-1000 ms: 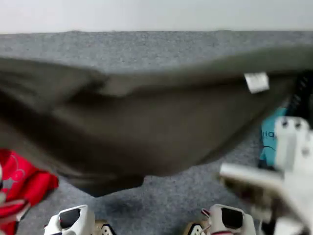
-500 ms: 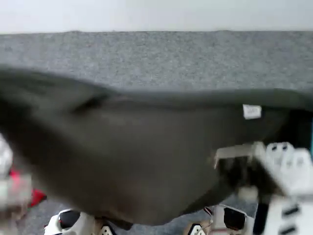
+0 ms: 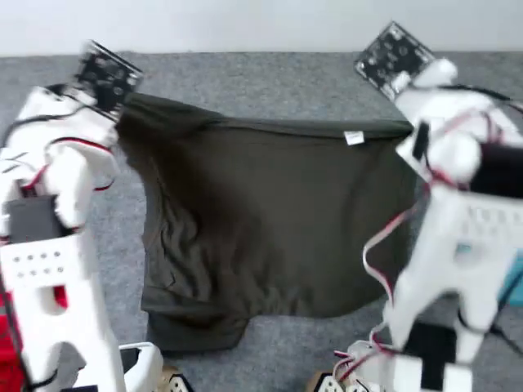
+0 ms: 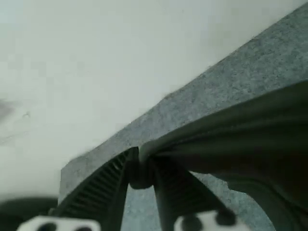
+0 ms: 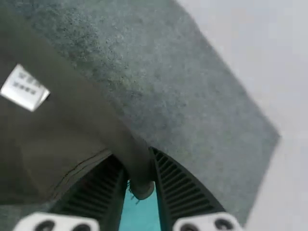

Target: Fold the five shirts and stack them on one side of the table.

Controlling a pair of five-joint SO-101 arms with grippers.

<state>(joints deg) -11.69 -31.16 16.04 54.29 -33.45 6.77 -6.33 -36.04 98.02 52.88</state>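
A dark olive shirt [image 3: 278, 220] hangs spread with its near part on the grey table, its white tag [image 3: 353, 137] near the far edge. My left gripper [image 4: 140, 169] is shut on the shirt's far left corner [image 3: 135, 108], with a fold of cloth pinched between its ribbed fingers [image 4: 107, 185]. On the far right corner [image 3: 404, 131] my right gripper [image 5: 139, 179] is shut as well, and the same tag [image 5: 24, 88] shows beside it. The near left part of the shirt is bunched and wrinkled [image 3: 184, 314].
A red shirt [image 3: 10, 327] lies at the near left behind the left arm's base. A teal shirt [image 3: 511, 282] lies at the right edge, also seen under the right gripper as teal cloth [image 5: 139, 216]. Bare grey table [image 3: 270, 77] runs along the far side.
The shirt hung high and blurred close to the camera. Both arms have carried it toward the far side and lowered it, so its near part now lies on the table, with the far edge still held up.
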